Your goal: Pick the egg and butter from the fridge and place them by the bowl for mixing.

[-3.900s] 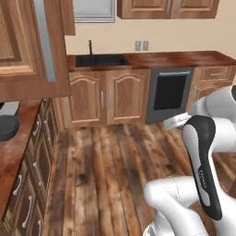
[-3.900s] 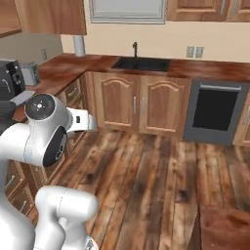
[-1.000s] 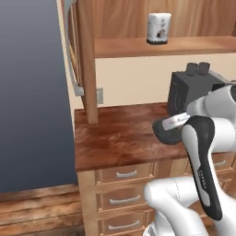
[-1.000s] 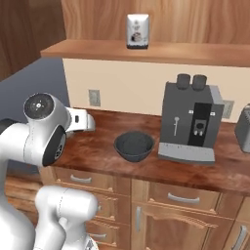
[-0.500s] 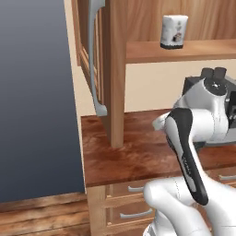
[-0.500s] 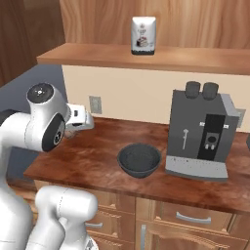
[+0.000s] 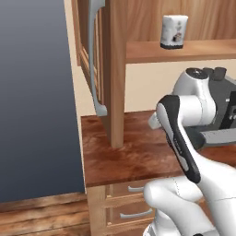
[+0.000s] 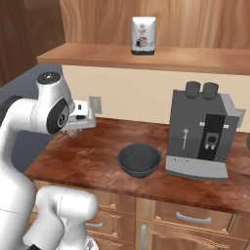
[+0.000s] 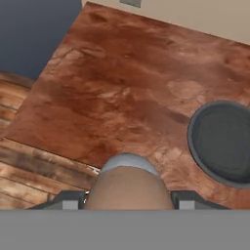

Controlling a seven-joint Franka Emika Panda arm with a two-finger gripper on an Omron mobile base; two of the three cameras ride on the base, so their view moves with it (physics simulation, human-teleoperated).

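- Glossy white rounded arm links (image 8: 19,127), joined in smooth curved shells.
- Dark grey circular joint cap (image 8: 59,116) set in the upper link's side.
- Black tapering band (image 7: 177,133) running along one link.
- Bulbous white base housing (image 8: 63,215) below the arm.
- Small dark finger tips (image 9: 68,199), blocky and grey-black.

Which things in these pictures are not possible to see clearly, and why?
1. The fridge: the left base view shows just a grey outer face, so the inside is hidden.
2. The egg: in the hand view, its lower part is cut off at the bottom edge, in the gripper.
3. Coffee machine: left base view, mostly behind the arm.
4. Shelf bag: label too small.
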